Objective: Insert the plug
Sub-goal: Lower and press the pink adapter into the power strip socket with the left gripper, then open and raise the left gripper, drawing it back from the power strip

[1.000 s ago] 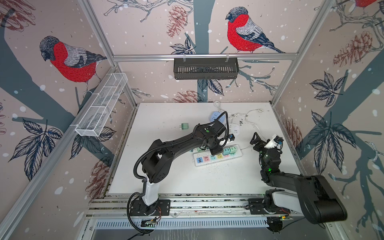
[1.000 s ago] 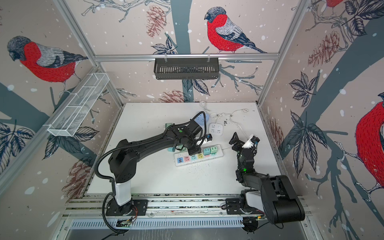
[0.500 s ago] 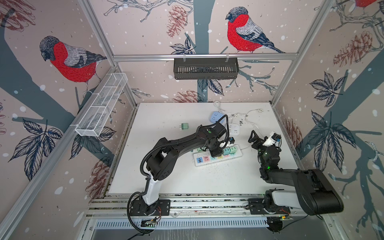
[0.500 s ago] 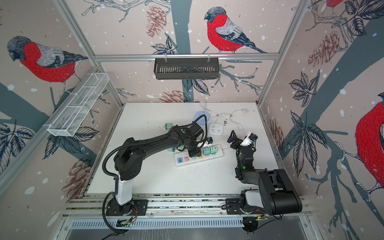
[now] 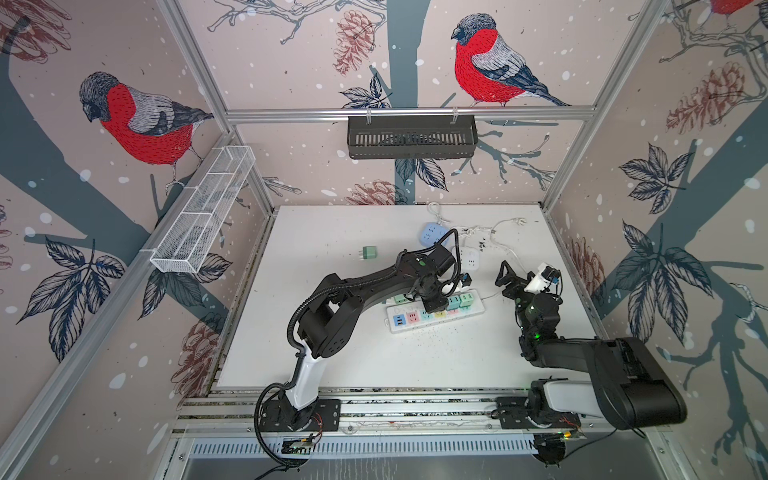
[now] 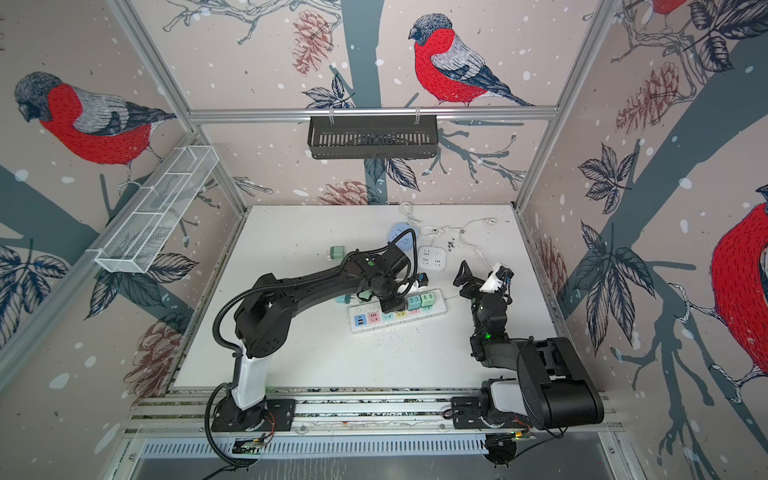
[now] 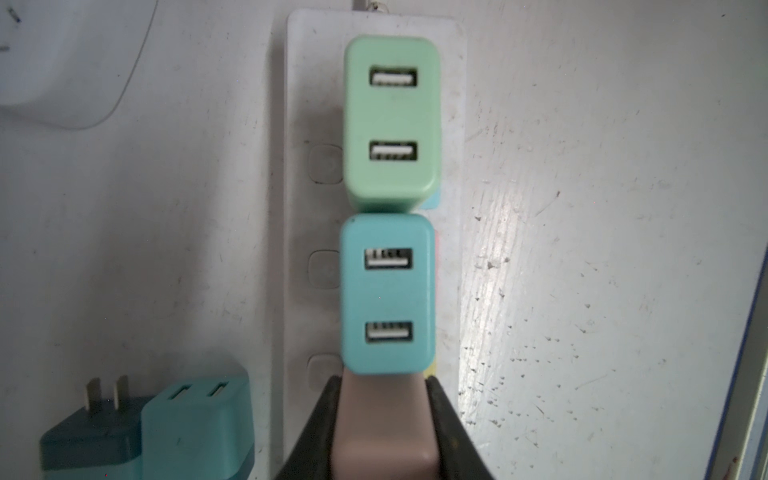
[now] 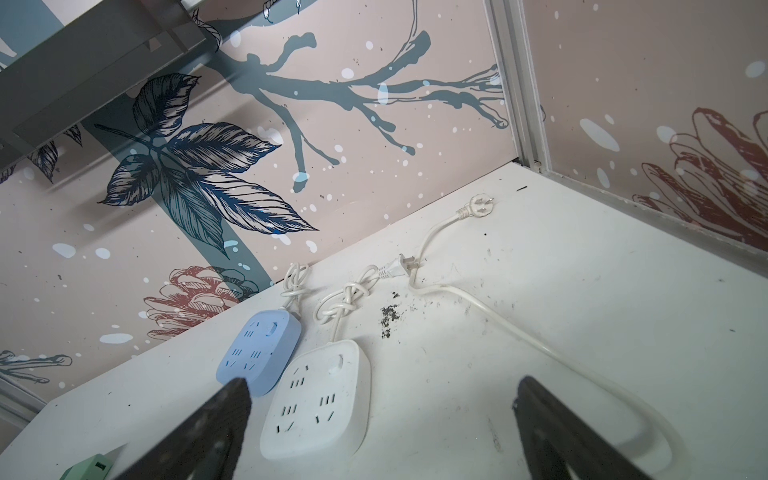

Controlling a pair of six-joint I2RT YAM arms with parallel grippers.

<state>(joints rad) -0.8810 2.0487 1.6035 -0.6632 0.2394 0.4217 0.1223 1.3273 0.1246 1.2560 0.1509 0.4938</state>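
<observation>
Claw on left arm [image 7: 383, 388] points down, clamping pinkish plug [image 7: 384, 436] over strip [image 7: 451, 124].

The white tabletop [image 5: 332, 353] on my feed is pretty scuffed, with dark crumbs [image 8: 388, 316] scattered on it. The long power strip [image 5: 412, 319] lies about mid-table, with a teal charger [image 7: 195, 424] on its side just beside it. Nearer the back edge, a blue socket block [image 5: 430, 235] and a white socket block [image 5: 471, 259] sit side by side with their knotted cords [image 8: 338, 305], and a green charger [image 5: 368, 252] lies alone to their left.
</observation>
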